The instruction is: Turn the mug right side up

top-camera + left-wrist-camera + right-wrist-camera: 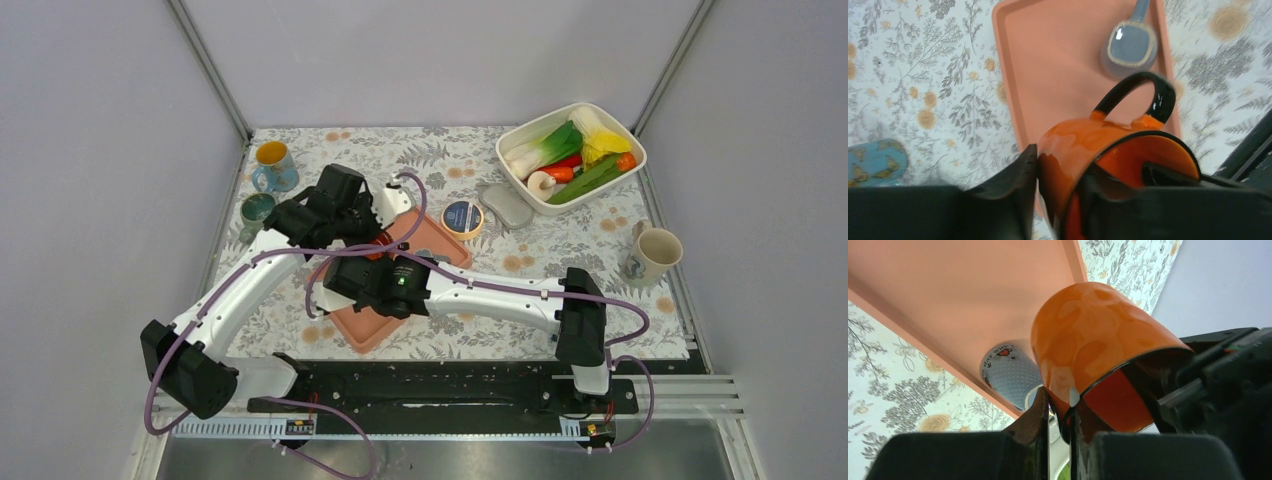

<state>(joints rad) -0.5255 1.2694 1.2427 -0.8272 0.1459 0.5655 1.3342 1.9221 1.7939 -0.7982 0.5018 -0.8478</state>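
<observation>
Pinching the rim of the orange mug (1083,145), the left gripper (1058,172) is clamped on it with one finger inside and one on the outer wall. The right gripper (1059,412) is likewise closed on the rim. The mug lies tilted over the salmon tray (1058,60), left of centre in the top view. Its black handle (1148,87) points toward the upper right of the left wrist frame.

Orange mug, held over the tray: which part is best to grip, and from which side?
Pinch the orange mug by its rim wall, one finger inside, one outside, coming at the open mouth, which faces both wrist cameras. The wall is thin, and the black handle sits clear on the far side.
</observation>
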